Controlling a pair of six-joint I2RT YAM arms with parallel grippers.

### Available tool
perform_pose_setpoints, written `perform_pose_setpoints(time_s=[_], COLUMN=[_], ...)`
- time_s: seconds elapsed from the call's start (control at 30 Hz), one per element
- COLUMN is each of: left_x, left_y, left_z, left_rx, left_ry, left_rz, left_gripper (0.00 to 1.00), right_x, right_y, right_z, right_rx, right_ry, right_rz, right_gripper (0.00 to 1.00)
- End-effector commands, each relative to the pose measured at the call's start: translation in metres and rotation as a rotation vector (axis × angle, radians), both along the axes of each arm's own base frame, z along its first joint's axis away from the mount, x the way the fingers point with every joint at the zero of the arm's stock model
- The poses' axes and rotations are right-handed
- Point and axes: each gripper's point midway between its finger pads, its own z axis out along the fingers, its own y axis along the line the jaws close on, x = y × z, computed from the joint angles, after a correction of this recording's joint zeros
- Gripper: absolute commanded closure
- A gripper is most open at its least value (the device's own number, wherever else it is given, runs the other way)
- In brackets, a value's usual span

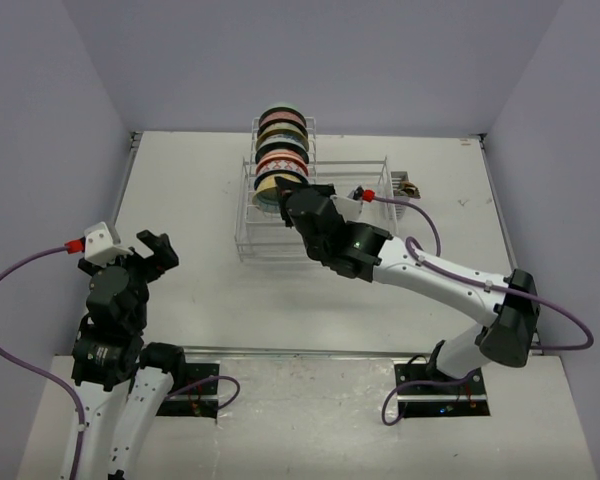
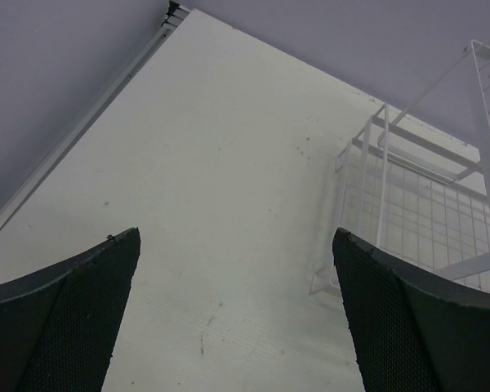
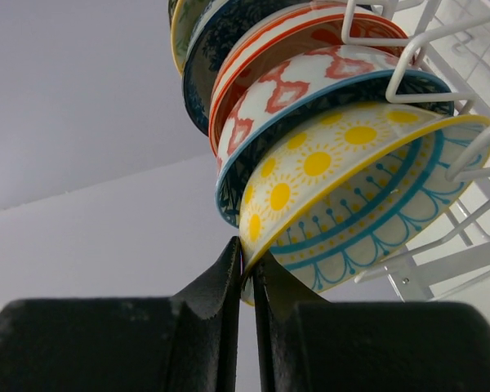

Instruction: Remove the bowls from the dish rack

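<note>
Rim of glossy yellow-dotted bowl (image 3: 310, 167) sits pinched in right gripper (image 3: 247, 260); mesh-padded left gripper (image 2: 235, 237) gapes wide.

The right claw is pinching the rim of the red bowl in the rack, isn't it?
Not quite. The right claw is pinching the rim of the yellow sun-dotted bowl, not the red one. That bowl is in the dish rack, as you said. The right wrist view shows it best.
</note>
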Motion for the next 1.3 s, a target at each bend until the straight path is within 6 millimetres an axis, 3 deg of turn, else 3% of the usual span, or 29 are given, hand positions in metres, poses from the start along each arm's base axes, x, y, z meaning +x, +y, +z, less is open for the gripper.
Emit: perform_pose_setpoints(time_s=[0.0,0.03,0.23,0.3,0.93,1.13,1.27], left_x=[0.004,0.005,0.005,0.005,0.009,0.01,0.01], left_y=[-0.004,-0.004,-0.005,-0.005,-0.007,-0.007,-0.008], left_z=[0.01,0.009,0.009,0.009,0.006,0.004,0.004], left_rx=[0.008,0.009,0.01,0.01,0.011,0.014,0.012], left_ry=[-0.044,-0.041,-0.038,-0.038,-0.021,-0.013,-0.013], left_rz=[-0.028,-0.028,-0.033,-0.033,-0.037,-0.041,-0.043], left_gripper=[0.0,0.0,0.0,0.0,0.0,0.0,0.0], right_x=[-0.002,-0.003,-0.011,-0.013,-0.049,-0.066,-0.089], right_y=[-0.02,-0.021,-0.023,-0.022,-0.029,-0.035,-0.05], right_z=[0.01,0.008,0.036,0.058,0.113,0.108,0.114], right_rx=[0.019,0.021,0.086,0.113,0.158,0.058,-0.19], right_ry=[-0.026,-0.029,-0.121,-0.207,-0.393,-0.463,-0.617], right_rz=[-0.045,-0.041,0.011,0.028,0.194,0.262,0.33], right_gripper=[1.0,1.0,1.0,1.0,1.0,1.0,1.0])
